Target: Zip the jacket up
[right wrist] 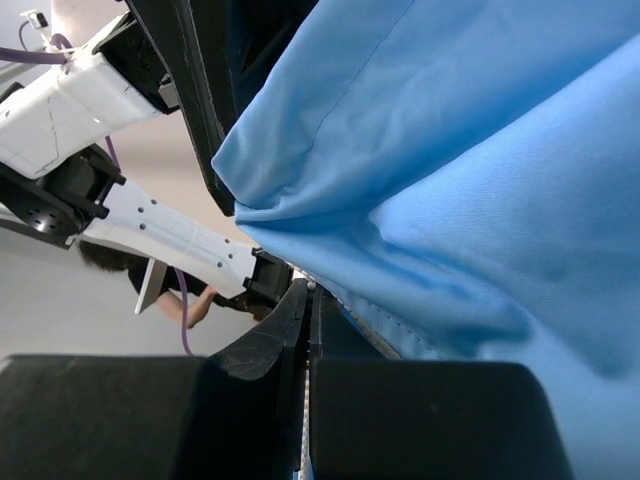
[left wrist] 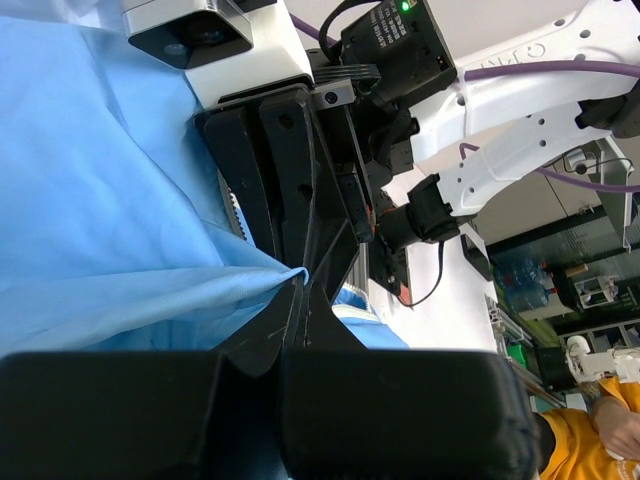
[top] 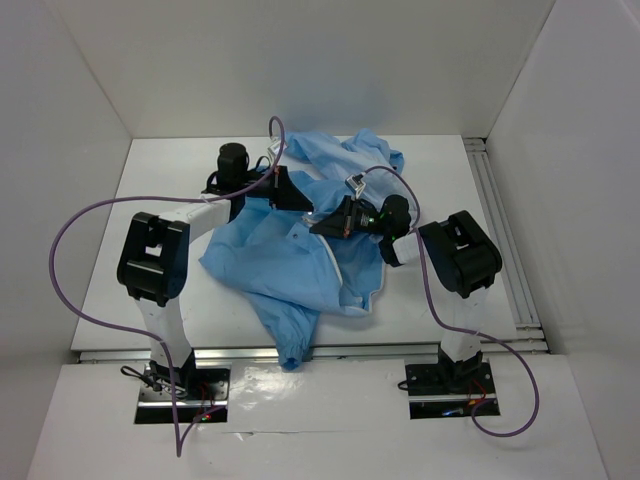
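The jacket [top: 300, 265] lies crumpled in the middle of the white table [top: 140, 300], one sleeve hanging over the near edge. Both arms meet above its centre. My left gripper [top: 306, 206] is shut on a fold of the blue fabric; in the left wrist view the cloth [left wrist: 120, 230] is drawn into the closed fingertips of the left gripper [left wrist: 300, 282]. My right gripper [top: 318, 228] faces it from the right. In the right wrist view the right gripper [right wrist: 308, 292] is shut, with the white zipper edging [right wrist: 304, 425] running between its fingers and blue fabric [right wrist: 480, 170] draped beside them.
A metal rail [top: 500, 240] runs along the table's right side. White walls enclose the table on three sides. Purple cables [top: 60, 260] loop off both arms. A person in an orange shirt [left wrist: 590, 440] shows at the edge of the left wrist view.
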Action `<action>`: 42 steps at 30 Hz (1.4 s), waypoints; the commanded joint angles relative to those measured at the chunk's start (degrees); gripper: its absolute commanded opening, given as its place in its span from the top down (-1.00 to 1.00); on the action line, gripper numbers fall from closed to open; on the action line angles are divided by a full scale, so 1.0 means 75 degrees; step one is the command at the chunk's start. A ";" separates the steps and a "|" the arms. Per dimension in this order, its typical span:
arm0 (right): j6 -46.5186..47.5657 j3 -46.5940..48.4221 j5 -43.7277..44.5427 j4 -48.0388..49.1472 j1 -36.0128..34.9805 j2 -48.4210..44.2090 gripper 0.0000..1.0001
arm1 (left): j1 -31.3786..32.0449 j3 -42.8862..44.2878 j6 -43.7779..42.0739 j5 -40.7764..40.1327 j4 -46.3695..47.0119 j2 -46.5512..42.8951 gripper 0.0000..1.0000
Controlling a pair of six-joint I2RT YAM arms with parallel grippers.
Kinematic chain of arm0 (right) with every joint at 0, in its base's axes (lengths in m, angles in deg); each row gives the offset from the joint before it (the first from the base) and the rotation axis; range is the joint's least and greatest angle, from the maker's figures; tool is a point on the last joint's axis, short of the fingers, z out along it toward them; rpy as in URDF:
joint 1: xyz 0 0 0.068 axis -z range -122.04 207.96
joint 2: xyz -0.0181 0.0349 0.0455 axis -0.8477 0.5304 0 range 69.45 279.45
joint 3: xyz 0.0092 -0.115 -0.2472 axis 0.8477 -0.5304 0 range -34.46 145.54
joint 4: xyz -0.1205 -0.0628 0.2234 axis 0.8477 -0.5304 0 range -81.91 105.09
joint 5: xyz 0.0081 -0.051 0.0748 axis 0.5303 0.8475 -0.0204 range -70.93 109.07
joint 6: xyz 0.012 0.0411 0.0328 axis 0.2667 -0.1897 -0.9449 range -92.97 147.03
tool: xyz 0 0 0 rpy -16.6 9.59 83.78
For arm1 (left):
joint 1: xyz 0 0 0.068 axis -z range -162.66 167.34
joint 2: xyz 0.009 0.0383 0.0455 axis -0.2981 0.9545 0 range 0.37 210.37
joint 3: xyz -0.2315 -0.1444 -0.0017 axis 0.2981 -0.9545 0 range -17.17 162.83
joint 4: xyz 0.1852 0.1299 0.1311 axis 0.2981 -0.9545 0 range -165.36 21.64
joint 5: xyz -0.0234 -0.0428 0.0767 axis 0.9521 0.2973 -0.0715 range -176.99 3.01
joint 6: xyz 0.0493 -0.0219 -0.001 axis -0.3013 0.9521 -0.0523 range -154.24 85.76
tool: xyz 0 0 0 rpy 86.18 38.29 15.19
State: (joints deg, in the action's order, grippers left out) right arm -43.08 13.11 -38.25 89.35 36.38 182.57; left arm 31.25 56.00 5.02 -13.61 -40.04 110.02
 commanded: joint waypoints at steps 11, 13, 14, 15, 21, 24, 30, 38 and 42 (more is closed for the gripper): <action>-0.0180 -0.0038 -0.0443 0.3681 0.0043 -0.0387 1.00 | -0.0097 0.0041 -0.0103 0.0012 0.0257 0.0029 1.00; -0.0110 0.0032 -0.0514 0.3611 0.0042 -0.0458 1.00 | -0.0097 0.0111 -0.0173 0.0012 0.0174 0.0029 1.00; -0.0110 0.0032 -0.0514 0.3541 0.0042 -0.0458 1.00 | -0.0097 0.0112 -0.0243 0.0012 0.0093 0.0029 1.00; -0.0110 0.0102 -0.0514 0.3540 0.0042 -0.0458 1.00 | -0.0097 0.0181 -0.0243 0.0012 -0.0071 0.0029 1.00; -0.0110 0.0173 -0.0514 0.3470 -0.0099 -0.0458 1.00 | -0.0027 0.0252 -0.0513 -0.0070 -0.0354 0.0029 1.00; -0.0110 0.0243 -0.0514 0.3470 -0.0099 -0.0458 1.00 | -0.0027 0.0252 -0.0582 -0.0140 -0.0354 0.0099 1.00; -0.0110 0.0243 -0.0514 0.3470 -0.0099 -0.0528 1.00 | -0.0027 0.0252 -0.0759 -0.0140 -0.0635 0.0099 1.00; -0.0039 0.0161 -0.0514 0.3470 -0.0099 -0.0528 1.00 | -0.0027 0.0252 -0.0911 -0.0140 -0.0857 0.0018 1.00; -0.0039 0.0161 -0.0514 0.3564 -0.0099 -0.0528 1.00 | -0.0027 0.0252 -0.1087 -0.0140 -0.1045 0.0017 1.00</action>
State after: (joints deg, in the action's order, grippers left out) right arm -44.00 13.22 -41.29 89.41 35.83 181.83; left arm 31.25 56.02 -0.18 -15.84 -47.34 110.02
